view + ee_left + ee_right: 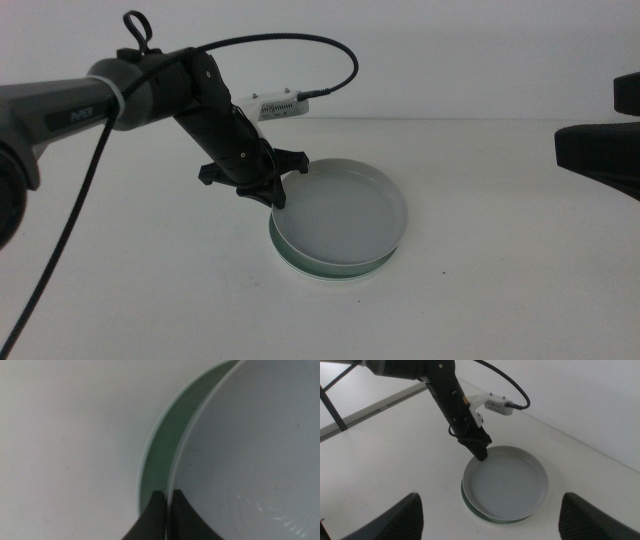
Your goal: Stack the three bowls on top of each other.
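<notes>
My left gripper [272,195] is shut on the far-left rim of the pale grey-blue bowl [345,215]. That bowl is held over the mint green bowl [320,268], of which only a crescent of rim shows below it. In the left wrist view the jaws [167,492] pinch the grey-blue rim [250,450], with the green bowl [165,445] beneath. The right wrist view shows the left gripper [481,454], the grey-blue bowl [507,482] and the green rim [467,501]. The white bowl is not visible. My right gripper [610,125] is open and empty, above the table at the right.
A white table [480,290] carries the bowls. The left arm's black cable [300,45] loops above the back of the table, and a small white camera module [278,104] sits on its wrist. A dark frame leg [332,407] stands beyond the table.
</notes>
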{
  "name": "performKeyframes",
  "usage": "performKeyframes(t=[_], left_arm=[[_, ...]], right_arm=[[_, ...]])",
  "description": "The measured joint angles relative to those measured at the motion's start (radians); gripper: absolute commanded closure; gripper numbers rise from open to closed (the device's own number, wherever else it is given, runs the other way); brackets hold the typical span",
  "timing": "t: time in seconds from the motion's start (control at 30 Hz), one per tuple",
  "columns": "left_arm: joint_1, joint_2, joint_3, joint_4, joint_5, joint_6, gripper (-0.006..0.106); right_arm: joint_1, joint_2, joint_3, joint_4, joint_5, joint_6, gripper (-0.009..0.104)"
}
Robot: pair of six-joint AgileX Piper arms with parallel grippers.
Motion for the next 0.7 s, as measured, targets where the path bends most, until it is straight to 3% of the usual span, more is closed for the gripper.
performKeyframes(t=[0.07,0.17,0.27,0.4,0.53,0.7], left_arm=[[0.0,0.007,0.0,0.0,-0.002,0.0,0.094],[0.002,0.009,-0.001,0.002,-0.005,0.003,0.075],[0.012,-0.004,-0.001,0.0,0.002,0.038,0.049],[0.029,-0.073,-0.001,0.02,0.026,0.069,0.006],[0.039,-0.237,0.053,0.051,-0.016,0.073,0.007],[0.041,-0.619,0.341,0.11,-0.232,0.073,0.007]], right_arm=[[0.0,0.0,0.0,0.0,0.0,0.0,0.006],[0.0,0.0,0.0,0.0,0.0,0.0,0.006],[0.0,0.0,0.0,0.0,0.0,0.0,0.006],[0.0,0.0,0.0,0.0,0.0,0.0,0.006],[0.0,0.0,0.0,0.0,0.0,0.0,0.006],[0.0,0.0,0.0,0.0,0.0,0.0,0.006]])
